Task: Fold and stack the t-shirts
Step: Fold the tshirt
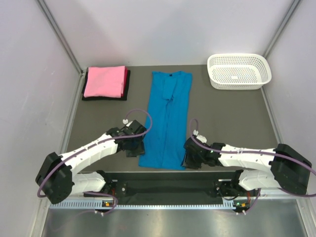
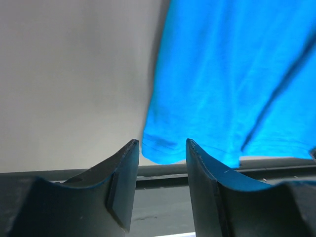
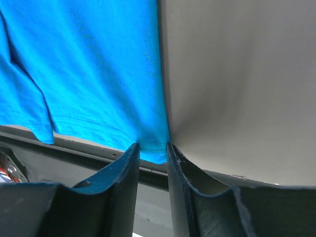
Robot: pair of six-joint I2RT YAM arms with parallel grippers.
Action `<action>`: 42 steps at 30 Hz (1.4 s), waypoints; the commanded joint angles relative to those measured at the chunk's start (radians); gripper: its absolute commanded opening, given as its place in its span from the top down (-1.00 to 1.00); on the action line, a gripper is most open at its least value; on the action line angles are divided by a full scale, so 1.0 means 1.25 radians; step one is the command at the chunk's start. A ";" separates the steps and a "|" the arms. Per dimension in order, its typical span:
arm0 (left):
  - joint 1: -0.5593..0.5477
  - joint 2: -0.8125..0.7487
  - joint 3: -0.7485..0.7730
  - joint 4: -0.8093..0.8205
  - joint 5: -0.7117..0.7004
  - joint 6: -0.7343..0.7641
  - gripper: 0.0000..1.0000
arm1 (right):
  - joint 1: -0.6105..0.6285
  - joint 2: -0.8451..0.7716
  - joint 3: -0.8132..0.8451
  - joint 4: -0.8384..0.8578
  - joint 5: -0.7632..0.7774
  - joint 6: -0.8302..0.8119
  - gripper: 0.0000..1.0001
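Observation:
A blue t-shirt (image 1: 168, 118), folded into a long narrow strip, lies in the middle of the grey table, collar at the far end. My left gripper (image 1: 133, 147) is open at the near left hem corner. In the left wrist view the blue cloth (image 2: 232, 74) ends just beyond the gripper (image 2: 162, 143), nothing between the jaws. My right gripper (image 1: 190, 159) is at the near right hem corner. In the right wrist view the gripper (image 3: 154, 145) has narrow jaws part open at the hem corner of the shirt (image 3: 89, 64). A folded pink t-shirt (image 1: 104, 81) lies on a dark folded one (image 1: 127, 85) at the far left.
A white perforated basket (image 1: 239, 70) stands at the far right corner. The table's (image 1: 232, 113) near edge and a black rail run just below the shirt's hem. Grey walls close in on both sides and the back.

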 commanded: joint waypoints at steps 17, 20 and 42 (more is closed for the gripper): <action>-0.004 0.005 -0.114 0.080 0.074 -0.036 0.31 | 0.027 0.005 -0.002 -0.001 0.026 0.011 0.22; -0.004 0.004 -0.128 0.101 0.118 -0.036 0.52 | 0.029 0.006 -0.022 0.022 0.014 0.019 0.40; -0.103 0.048 0.080 0.015 0.039 -0.065 1.00 | -0.005 -0.129 0.081 -0.159 0.118 -0.096 1.00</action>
